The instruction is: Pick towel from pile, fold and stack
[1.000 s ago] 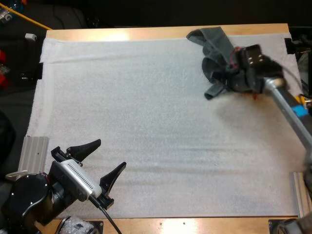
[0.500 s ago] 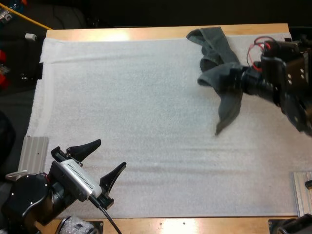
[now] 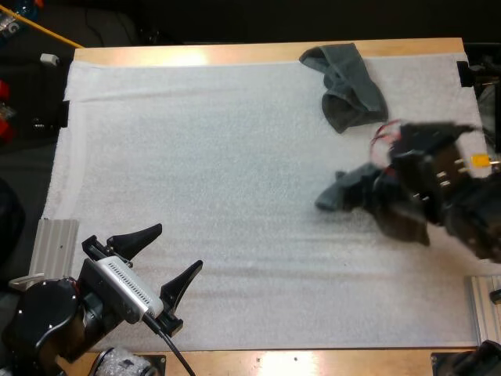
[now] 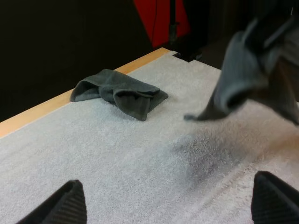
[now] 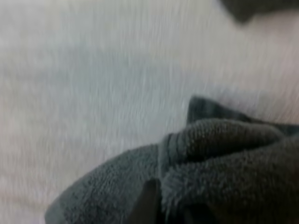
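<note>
A crumpled dark grey-green towel lies at the mat's far edge, right of centre; it is also in the left wrist view. My right gripper is shut on a second towel, carrying it above the mat at mid right. That towel hangs bunched from the gripper, and its thick folds press against the fingers in the right wrist view. My left gripper rests open near the mat's front left corner, its fingertips wide apart with nothing between them.
The white mat spreads over the wooden table. Metal brackets stand at the left edge and the right edge.
My right gripper has pulled one towel off the pile and swung it toward the front and centre of the mat. The other towel stays at the far edge. My left arm is still.
</note>
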`<state>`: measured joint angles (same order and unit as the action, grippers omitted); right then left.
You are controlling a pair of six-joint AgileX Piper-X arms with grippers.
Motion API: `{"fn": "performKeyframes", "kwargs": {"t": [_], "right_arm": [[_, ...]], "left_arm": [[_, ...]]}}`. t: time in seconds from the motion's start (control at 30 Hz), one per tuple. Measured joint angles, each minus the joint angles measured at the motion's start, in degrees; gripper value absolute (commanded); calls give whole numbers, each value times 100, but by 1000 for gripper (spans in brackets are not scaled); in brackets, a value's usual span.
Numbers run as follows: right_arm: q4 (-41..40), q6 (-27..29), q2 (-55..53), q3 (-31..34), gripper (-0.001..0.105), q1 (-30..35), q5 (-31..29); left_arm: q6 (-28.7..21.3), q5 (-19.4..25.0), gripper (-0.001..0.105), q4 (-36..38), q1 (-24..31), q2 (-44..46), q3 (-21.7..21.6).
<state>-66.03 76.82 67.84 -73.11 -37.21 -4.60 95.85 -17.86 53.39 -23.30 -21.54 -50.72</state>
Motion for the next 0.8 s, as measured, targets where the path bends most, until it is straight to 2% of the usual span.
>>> {"fn": "performKeyframes", "kwargs": {"t": [0.23,0.43,0.5,0.6,0.63,0.67,0.7,0.73,0.77,0.8], "right_arm": [[809,-1005,704,862,0,-887,209],[2048,-1406,1399,893,1,-1626,543],[2460,-1590,1582,893,6,-1767,821],[2976,-1848,1819,893,28,-1887,1161],[3093,-1879,1862,893,40,-1906,1217],[3179,-1903,1901,893,56,-1915,1304],[3294,-1900,1912,893,65,-1914,1397],[3389,-1883,1913,893,78,-1914,1492],[3463,-1840,1913,893,86,-1914,1594],[3487,-1728,1895,872,87,-1914,1693]], "left_arm": [[0,0,69,0,0,0,0],[0,0,69,0,0,0,0],[0,0,69,0,0,0,0],[0,0,69,0,0,0,0],[0,0,69,0,0,0,0],[0,0,69,0,0,0,0],[0,0,69,0,0,0,0],[0,0,69,0,0,0,0],[0,0,69,0,0,0,0],[0,0,69,0,0,0,0]]}}
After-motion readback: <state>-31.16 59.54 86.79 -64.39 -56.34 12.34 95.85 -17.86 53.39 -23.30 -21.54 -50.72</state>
